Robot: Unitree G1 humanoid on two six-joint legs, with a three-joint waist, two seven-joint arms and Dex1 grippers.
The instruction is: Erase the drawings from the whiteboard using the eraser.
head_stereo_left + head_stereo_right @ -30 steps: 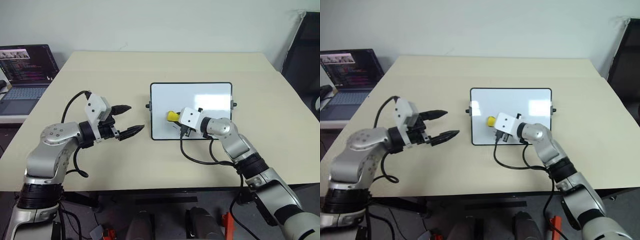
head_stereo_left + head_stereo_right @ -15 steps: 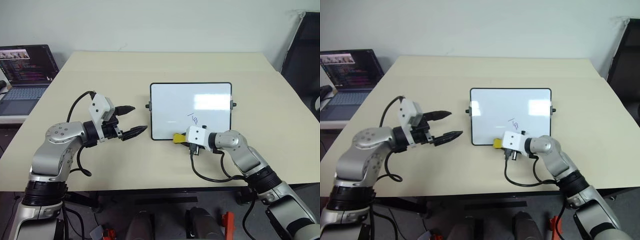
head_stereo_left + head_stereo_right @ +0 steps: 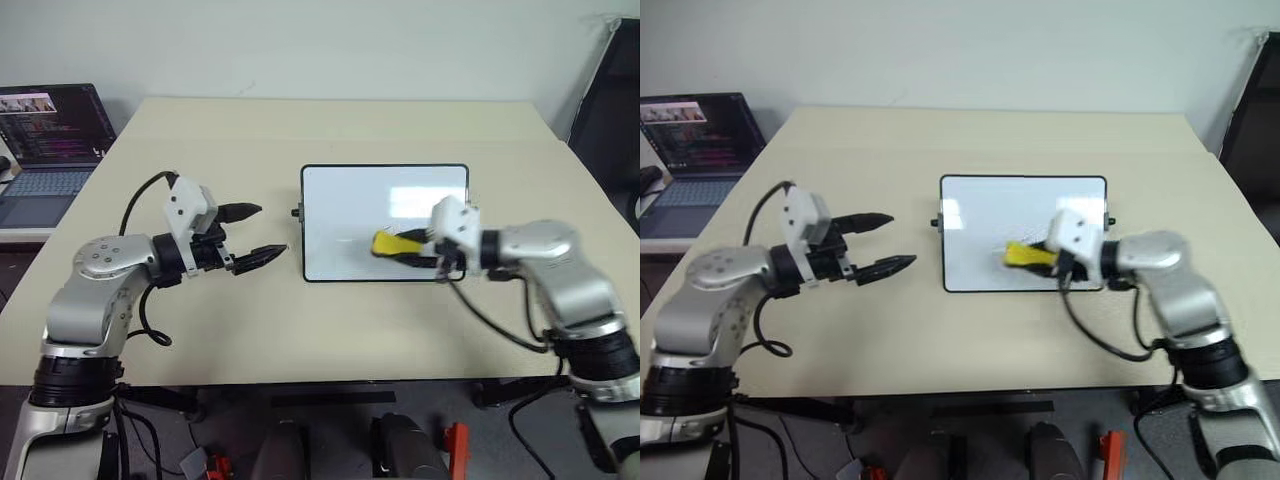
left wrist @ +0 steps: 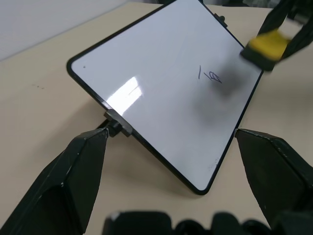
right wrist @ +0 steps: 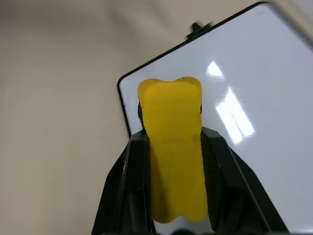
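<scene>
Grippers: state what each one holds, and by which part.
Right gripper clamps the eraser by its long sides. Left gripper is open, holding nothing.

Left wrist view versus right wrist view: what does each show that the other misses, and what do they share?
Left wrist view alone: a remaining drawing on the whiteboard, and the open left gripper facing the board's near corner. Right wrist view alone: the right gripper shut on the eraser, seen close, with no mark on the patch of board behind it. Shared: the whiteboard, its black frame and a side knob, the yellow eraser and the beige table.
</scene>
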